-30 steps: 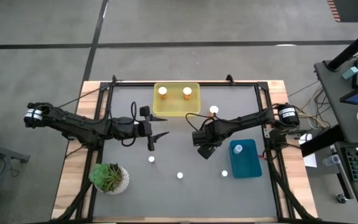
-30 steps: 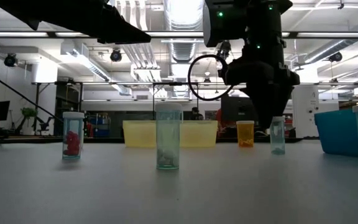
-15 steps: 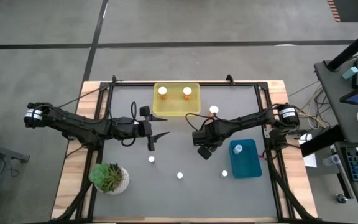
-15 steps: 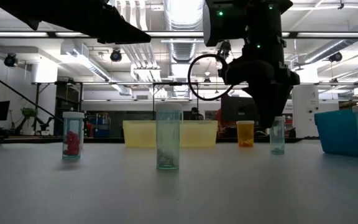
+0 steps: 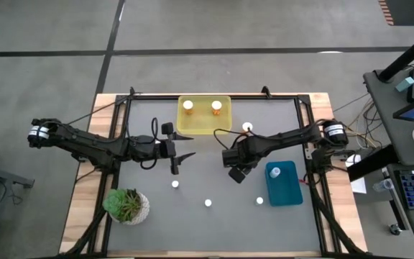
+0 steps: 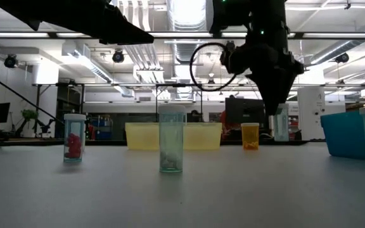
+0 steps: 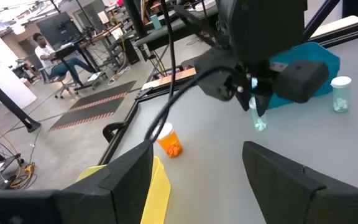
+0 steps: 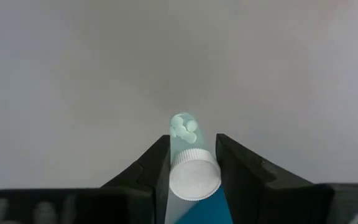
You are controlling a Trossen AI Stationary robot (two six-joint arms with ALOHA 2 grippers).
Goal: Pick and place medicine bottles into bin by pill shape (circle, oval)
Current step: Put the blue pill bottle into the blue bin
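A small clear medicine bottle [image 8: 185, 146] with a white cap and pale round pills hangs above the table, with my right gripper [image 8: 192, 163] shut on it. The low view shows the bottle [image 6: 282, 121] clear of the table, and the left wrist view shows it [image 7: 257, 118] too. My right gripper [image 5: 237, 173] hides it in the high view. My left gripper [image 5: 177, 162] hovers open at the table's middle left, holding nothing. Loose bottles stand upright on the table [image 5: 175, 184] [image 5: 208, 203] [image 5: 259, 201], and an orange one [image 5: 247, 126] stands by the yellow bin. My right gripper pinches the clear bottle between its two fingers, at the cap [image 8: 193, 178] and the top of the body [image 8: 180, 144]. The fingers come from above and point down. The bottle hangs upright below them, lifted clear of the table.
The yellow bin [image 5: 204, 124] at the far middle holds two orange bottles. The blue bin [image 5: 286, 191] at the right holds one bottle [image 5: 274, 172]. A potted green plant [image 5: 126, 206] stands at the near left. People sit in the room beyond the table.
My right gripper has risen with the clear bottle. The bottle stood on the table and is now lifted clear of it, still upright.
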